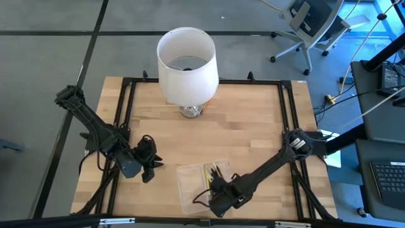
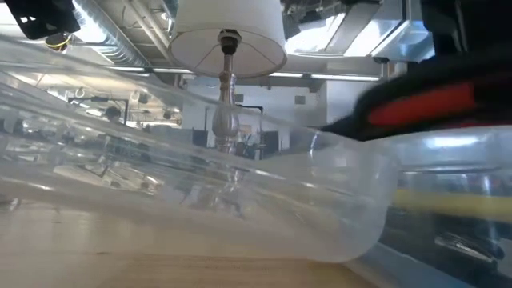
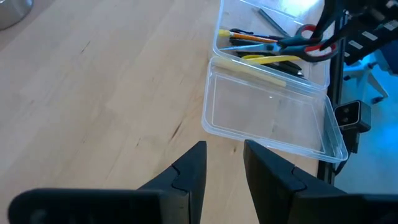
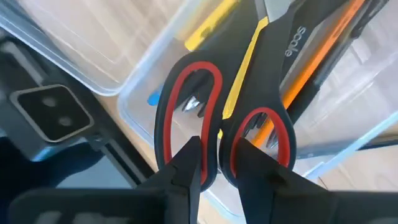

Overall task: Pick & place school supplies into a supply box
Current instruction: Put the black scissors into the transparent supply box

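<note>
2 dark arms are working over the pale, grained wooden table [image 1: 253,139]. The right gripper [image 4: 214,155] is pinching the scissors [image 4: 224,118] by their glossy black, red-lined loop handles, holding them over the clear plastic supply box [image 1: 190,180] at 6 o'clock on the table. Thin yellow and orange pencils [image 3: 261,46] are lying inside. The left gripper [image 3: 224,165] is hovering at 8 o'clock, its blunt fingers slightly apart and gripping nothing.
</note>
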